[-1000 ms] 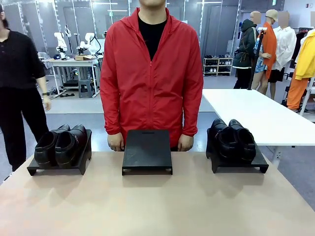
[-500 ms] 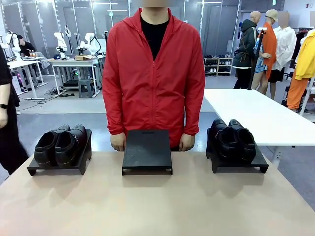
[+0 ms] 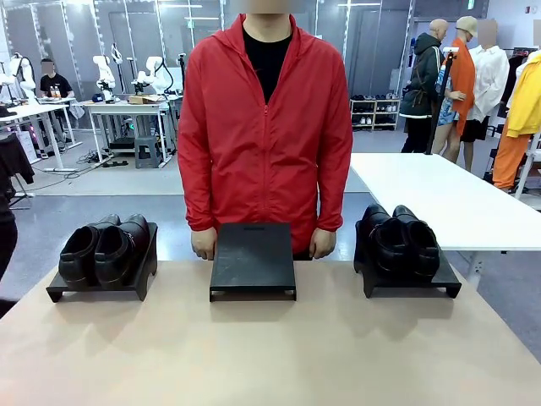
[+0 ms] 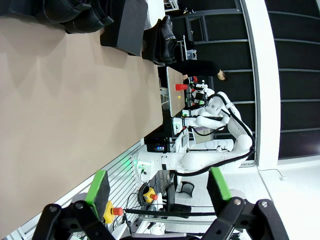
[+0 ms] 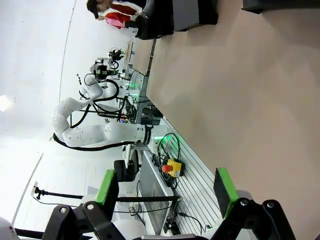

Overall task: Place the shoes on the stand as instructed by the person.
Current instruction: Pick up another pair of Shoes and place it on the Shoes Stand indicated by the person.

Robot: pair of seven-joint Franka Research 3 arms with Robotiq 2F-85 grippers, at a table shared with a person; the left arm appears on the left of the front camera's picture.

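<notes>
One pair of black shoes (image 3: 106,251) sits on the left stand (image 3: 63,292), and a second pair of shoes (image 3: 397,241) on the right stand (image 3: 414,286). Between them the middle stand (image 3: 253,258) is bare. The person (image 3: 264,127) in the red jacket stands behind it, a hand resting at each side of it. My left gripper (image 4: 158,186) is open above the table's near edge with nothing between its green pads. It looks along the table at the shoes (image 4: 75,15). My right gripper (image 5: 165,187) is also open and holds nothing. It sees a stand (image 5: 190,12) far off.
The tan table (image 3: 270,355) is bare in front of the three stands. A white table (image 3: 439,203) stands behind at the right. Several mannequins are gathered farther back at the right. My right arm (image 4: 210,150) and my left arm (image 5: 95,130) each show at the table's near side.
A bystander in dark clothes at the left has walked mostly out of the picture. The person in red has shifted slightly. The shoes and stands have not moved.
</notes>
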